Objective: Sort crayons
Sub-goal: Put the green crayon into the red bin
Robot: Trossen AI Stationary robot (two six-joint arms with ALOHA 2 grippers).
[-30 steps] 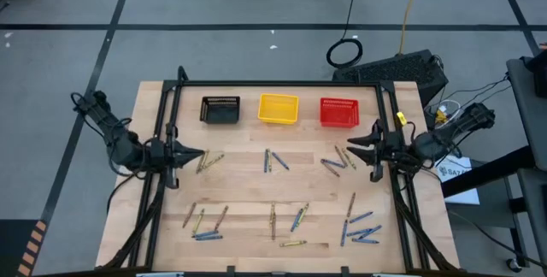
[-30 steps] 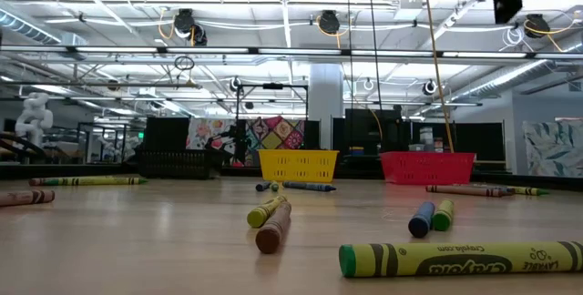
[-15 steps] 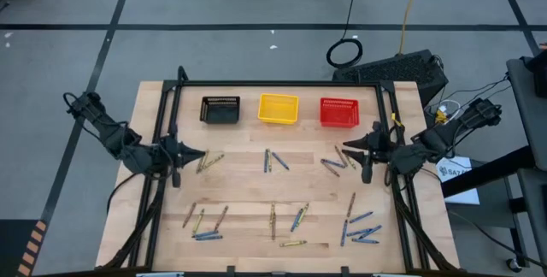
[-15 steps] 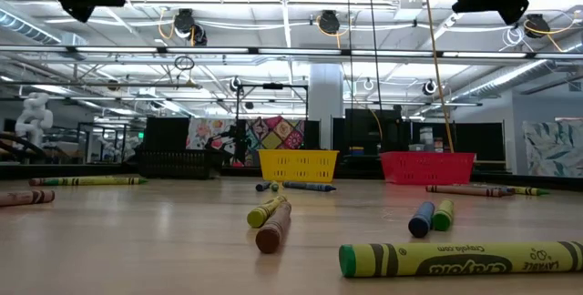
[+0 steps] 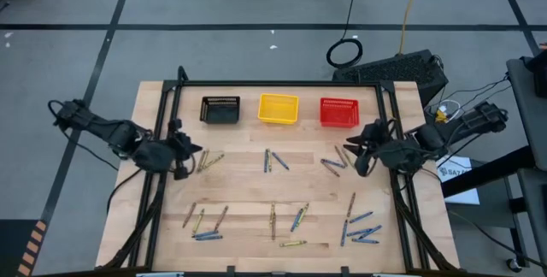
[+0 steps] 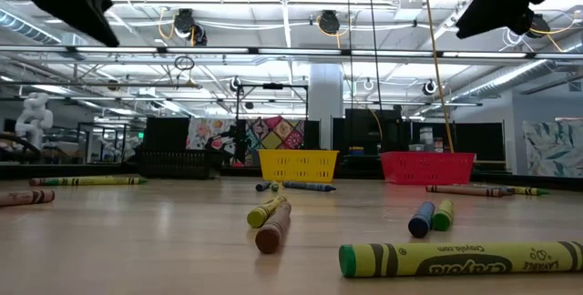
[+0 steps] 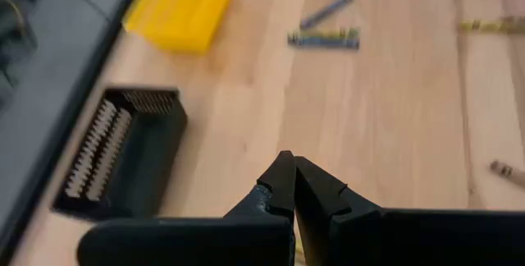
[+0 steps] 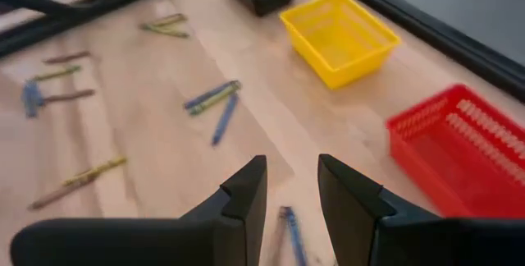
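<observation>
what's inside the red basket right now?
No crayon shows in the red basket: the right wrist view shows bare red mesh floor and walls. Its far corner runs out of that picture, so that part can't be checked. The high view also shows plain red.

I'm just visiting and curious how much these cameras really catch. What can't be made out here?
- Black basket: its inside is too dark in the high view, and only its side shows in the low view.
- Crayons nearest the left gripper: too small in the high view to tell their colours.
- Crayon under the right gripper: blurred and partly hidden by the fingers in the right wrist view.
- Both grippers: cut off by the low view's top edge.
</observation>
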